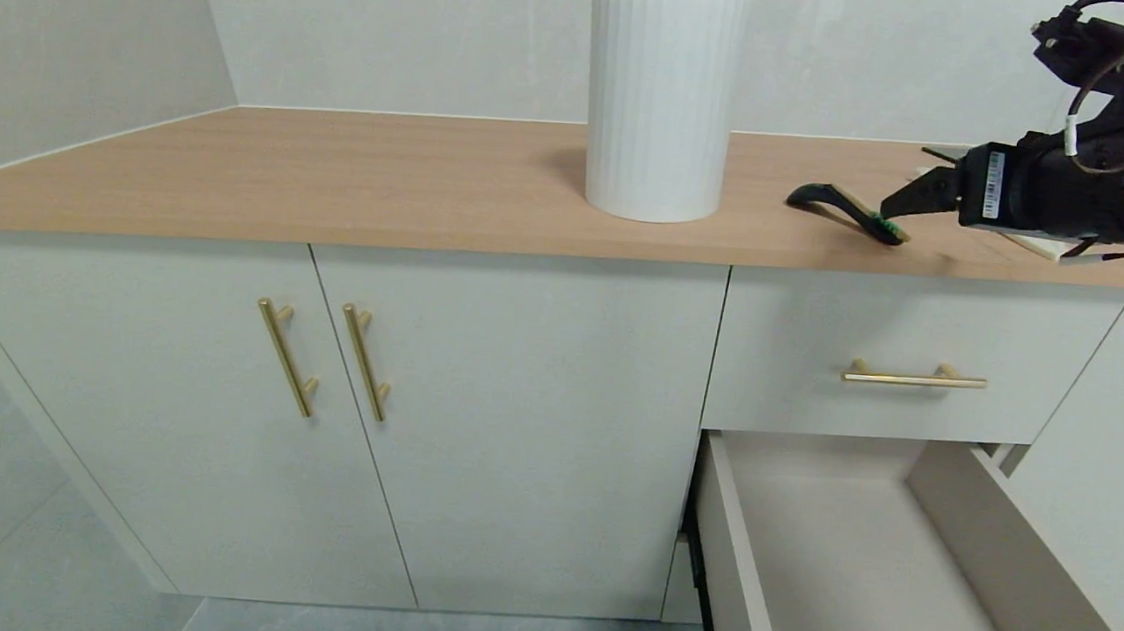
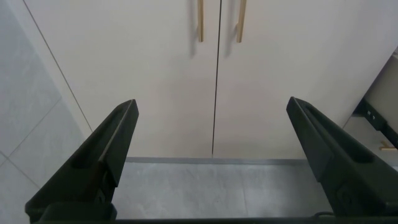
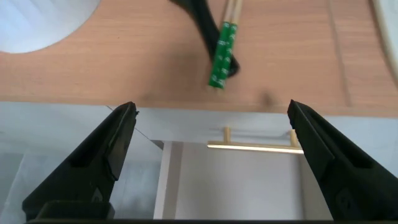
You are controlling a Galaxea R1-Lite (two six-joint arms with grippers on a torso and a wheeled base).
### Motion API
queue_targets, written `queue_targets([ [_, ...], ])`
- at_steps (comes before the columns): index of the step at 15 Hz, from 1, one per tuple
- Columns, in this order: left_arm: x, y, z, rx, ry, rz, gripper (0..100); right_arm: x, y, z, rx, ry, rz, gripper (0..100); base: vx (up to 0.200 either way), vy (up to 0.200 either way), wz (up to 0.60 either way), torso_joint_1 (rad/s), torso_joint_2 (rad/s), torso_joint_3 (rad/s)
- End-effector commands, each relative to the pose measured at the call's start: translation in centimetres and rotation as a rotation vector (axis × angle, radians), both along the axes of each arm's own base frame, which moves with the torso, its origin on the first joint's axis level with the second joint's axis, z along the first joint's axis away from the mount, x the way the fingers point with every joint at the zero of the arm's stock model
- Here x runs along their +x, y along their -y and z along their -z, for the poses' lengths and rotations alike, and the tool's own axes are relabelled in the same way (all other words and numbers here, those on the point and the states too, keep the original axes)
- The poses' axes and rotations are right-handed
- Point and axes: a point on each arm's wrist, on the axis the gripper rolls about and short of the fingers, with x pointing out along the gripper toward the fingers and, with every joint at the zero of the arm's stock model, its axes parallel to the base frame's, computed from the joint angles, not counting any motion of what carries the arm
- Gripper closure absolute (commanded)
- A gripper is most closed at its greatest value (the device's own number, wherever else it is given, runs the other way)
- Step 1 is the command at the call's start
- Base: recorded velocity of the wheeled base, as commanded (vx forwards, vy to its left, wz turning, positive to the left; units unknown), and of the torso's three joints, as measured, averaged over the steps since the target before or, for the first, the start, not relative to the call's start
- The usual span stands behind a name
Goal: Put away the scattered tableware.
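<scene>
1. The right hand [image 1: 906, 180] is held level above the right end of the table [image 1: 382, 181]. Its arm comes in from the right and its fingers point left. The fingers are spread wide apart and grip nothing.
2. Just beyond those fingertips lie the task's things, the green-tipped chopsticks [image 1: 880, 223] and the black spoon [image 1: 817, 197]. They rest on the table near its front edge, to the right of the white ribbed canister [image 1: 661, 103]. In the head view the nearer fingertip sits right by the green ends, and I cannot tell whether it touches them.
3. The right wrist view shows the right hand [image 3: 211, 107] from behind, its two fingers well apart. Here the green-tipped chopsticks [image 3: 221, 56] cross the handle of the black spoon [image 3: 199, 25] near the green ends, touching it. Below the table edge is the gold handle [image 3: 255, 145] of the closed drawer.
4. In the left wrist view, the left hand [image 2: 211, 106] hangs low and faces the two cabinet doors [image 2: 155, 81] and the floor [image 2: 211, 186]. Its fingers are wide apart and hold nothing.
5. The head view shows the lower drawer [image 1: 717, 538] pulled out beneath the closed drawer [image 1: 823, 316]. A flat white piece [image 1: 1029, 244] lies on the table under the right arm.
</scene>
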Motion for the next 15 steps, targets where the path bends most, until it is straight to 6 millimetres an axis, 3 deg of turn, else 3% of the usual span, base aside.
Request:
queue_targets([
  [1,0.0,0.0,0.0,0.000,0.000,-0.001,0,1.3,-1.3,0.9,-0.013,-0.020,-0.011,0,0.000,0.000,0.00,0.000,0.00,0.000],
  [15,0.0,0.0,0.0,0.000,0.000,-0.001,0,3.8,-3.3,1.5,0.012,-0.051,0.133,0,0.000,0.000,0.00,0.000,0.00,0.000],
])
